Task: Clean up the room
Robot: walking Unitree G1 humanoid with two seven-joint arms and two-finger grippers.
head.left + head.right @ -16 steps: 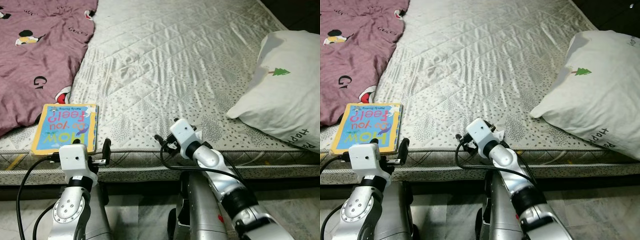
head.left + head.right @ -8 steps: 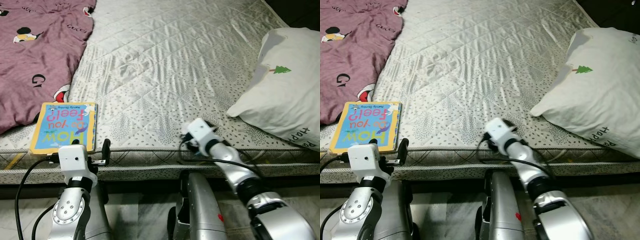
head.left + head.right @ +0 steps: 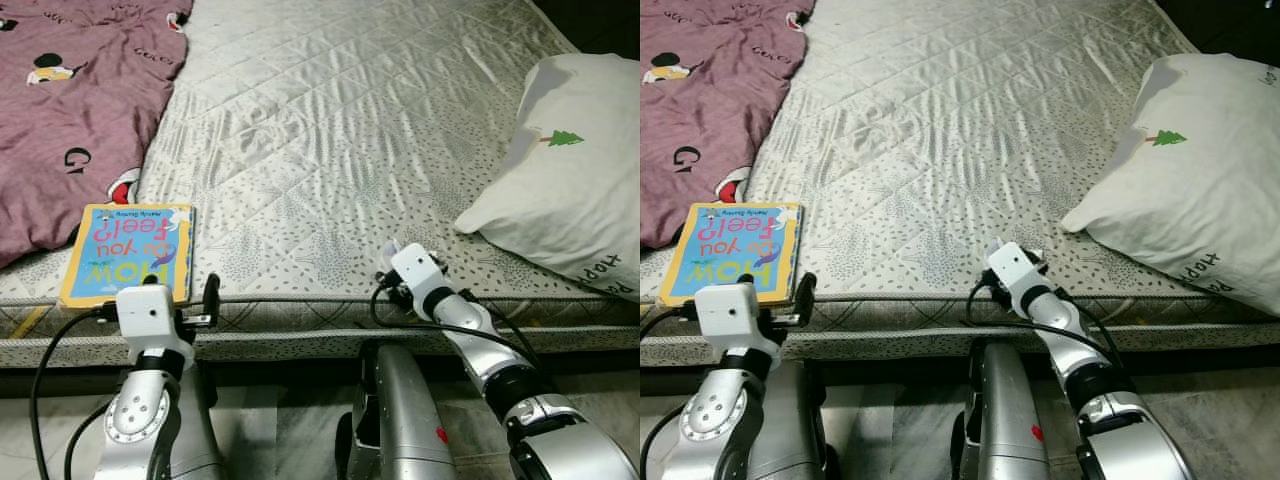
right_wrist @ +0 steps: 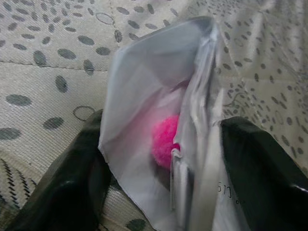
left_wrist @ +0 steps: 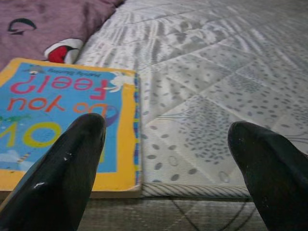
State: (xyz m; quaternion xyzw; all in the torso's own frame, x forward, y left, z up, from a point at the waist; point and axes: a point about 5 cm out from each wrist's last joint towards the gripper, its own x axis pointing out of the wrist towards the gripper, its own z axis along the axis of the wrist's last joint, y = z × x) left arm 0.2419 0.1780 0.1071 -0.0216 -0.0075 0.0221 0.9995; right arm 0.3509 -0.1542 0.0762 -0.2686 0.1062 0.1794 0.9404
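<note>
Right gripper is open around a small plastic bag at the near edge of the bed.

Your right gripper (image 4: 159, 159) has its two black fingers (image 4: 82, 173) spread open on either side of a clear plastic bag (image 4: 159, 120) with something pink (image 4: 166, 139) inside, just above the mattress (image 3: 340, 120) near its front edge. Your left gripper (image 5: 163, 159) hangs with its fingers spread wide and nothing between them, close to the picture book (image 3: 130, 252) lying at the mattress's near left corner, beside the maroon blanket (image 3: 70, 90). The pillow (image 3: 570, 190) rests to the right. You look to be about to grasp the bag; next you likely need a place to drop it, then the book.
</note>
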